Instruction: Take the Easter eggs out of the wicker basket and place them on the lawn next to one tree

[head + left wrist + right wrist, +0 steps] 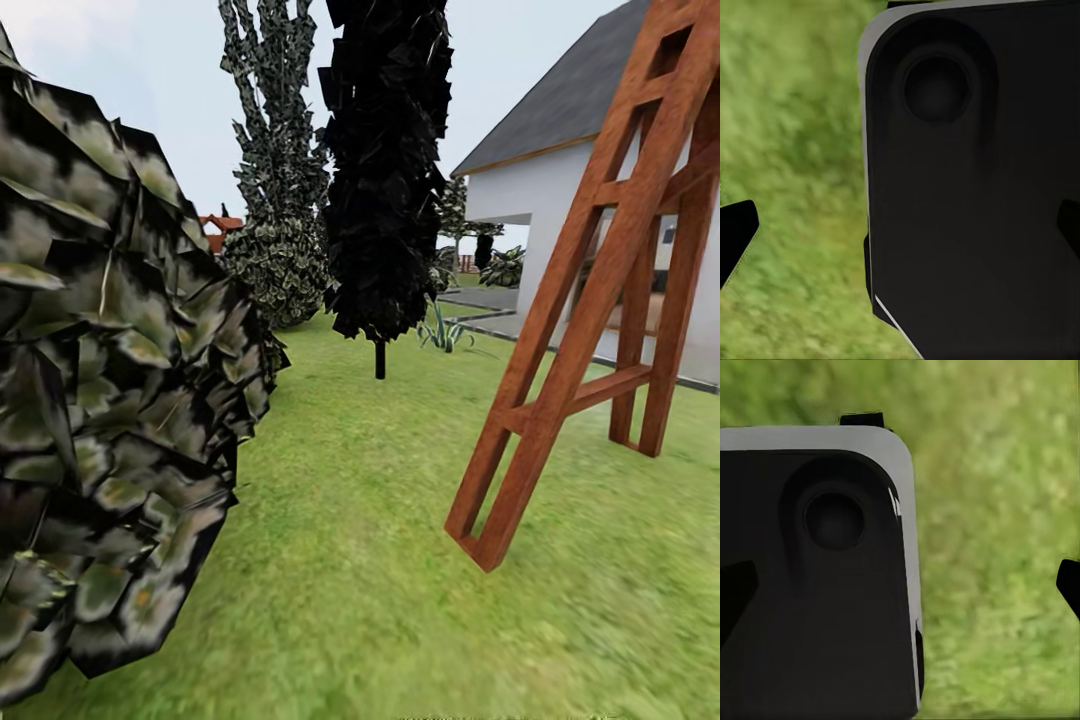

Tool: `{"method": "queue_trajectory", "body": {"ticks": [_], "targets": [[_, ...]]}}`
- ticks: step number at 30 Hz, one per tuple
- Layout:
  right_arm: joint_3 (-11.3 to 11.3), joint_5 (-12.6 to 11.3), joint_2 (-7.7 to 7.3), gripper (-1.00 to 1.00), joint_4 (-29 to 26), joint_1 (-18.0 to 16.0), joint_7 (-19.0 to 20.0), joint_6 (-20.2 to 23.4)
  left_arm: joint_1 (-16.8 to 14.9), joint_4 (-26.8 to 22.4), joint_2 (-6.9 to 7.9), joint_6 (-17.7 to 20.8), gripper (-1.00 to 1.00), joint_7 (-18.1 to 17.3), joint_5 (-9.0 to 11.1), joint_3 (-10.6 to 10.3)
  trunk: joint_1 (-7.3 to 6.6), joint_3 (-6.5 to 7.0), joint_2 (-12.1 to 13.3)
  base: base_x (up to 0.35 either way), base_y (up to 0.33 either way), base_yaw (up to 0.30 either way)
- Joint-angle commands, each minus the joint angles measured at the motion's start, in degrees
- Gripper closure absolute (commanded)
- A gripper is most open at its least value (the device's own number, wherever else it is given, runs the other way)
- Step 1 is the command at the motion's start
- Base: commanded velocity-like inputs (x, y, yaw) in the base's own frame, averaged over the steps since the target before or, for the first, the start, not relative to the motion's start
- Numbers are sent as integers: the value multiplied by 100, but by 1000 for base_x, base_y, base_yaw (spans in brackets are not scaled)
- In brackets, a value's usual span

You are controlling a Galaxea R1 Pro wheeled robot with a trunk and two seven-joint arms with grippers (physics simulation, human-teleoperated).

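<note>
A leafy bush [110, 400] is filling the frame's left, a wooden ladder [600, 300] is standing at right on the lawn [380, 560]; whether either claw is open or closed, I cannot tell.

Seen from the left wrist, a big black panel [967, 202] of the robot's body has rounded corners and a thin pale grey edge along its side and top. A round, shallow dimple [936, 88] sits near its upper end. Black fingertips [735, 232] of the left gripper [900, 232] poke in at both edges, wedge-shaped and matt. The right wrist shows a matching panel [817, 585]: black face, broad grey rim, the same round dimple [834, 521], and black fingertips [1069, 583] of the right gripper [900, 585].
</note>
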Motion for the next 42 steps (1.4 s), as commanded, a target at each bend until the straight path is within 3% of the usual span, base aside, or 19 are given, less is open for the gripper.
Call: {"method": "queue_trajectory", "body": {"ticks": [1,13,42], "targets": [[-3,-37,0,-100,14,-8,11,-6,1,-5,1,-1,-100,-3,-3,0,0,-5,-3,0,0,-300],[4,-29,0,-100,14,-8,4,22,1,-5,1,-1,-100,-3,-3,0,0,-5,-3,0,0,-266],[12,-32,0,-100,14,-8,-15,21,1,10,0,7,-100,-9,-16,-15,0,-5,-3,4,0,-4]]}}
